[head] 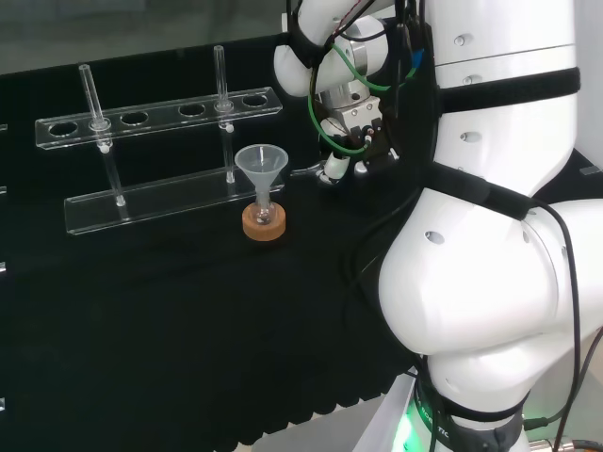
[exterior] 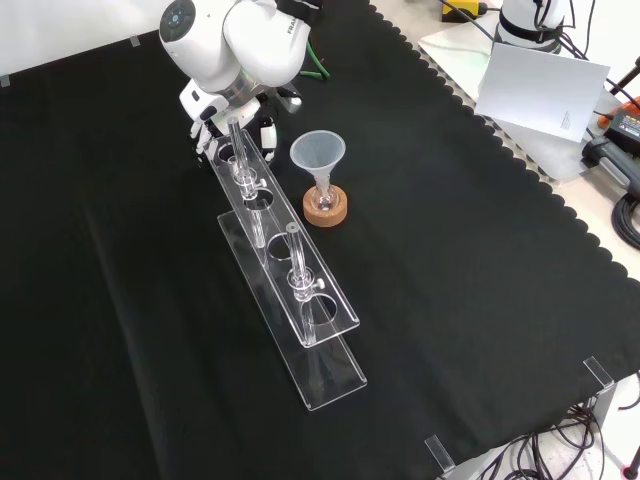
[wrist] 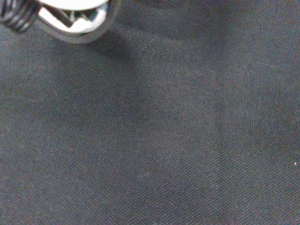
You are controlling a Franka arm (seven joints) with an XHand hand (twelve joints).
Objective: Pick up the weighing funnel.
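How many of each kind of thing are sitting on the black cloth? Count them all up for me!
glass weighing funnel, at the gripper's fingers: 1
clear rack: 1
plastic funnel: 1
small flask under the funnel: 1
cork ring: 1
Total: 5

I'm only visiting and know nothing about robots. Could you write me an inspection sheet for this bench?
Surface: black cloth, lying flat, scalloped edge.
Job's things: glass weighing funnel, at the gripper's fingers.
Clutter: clear rack, empty; plastic funnel upright in a small flask on a cork ring, beside the rack.
Grippers: hand low at the cloth near the rack's end; grasp cannot be told.
Cables: green and black wrist cables; floor cables past the bench edge.
Surroundings: white paper sheet off the cloth.
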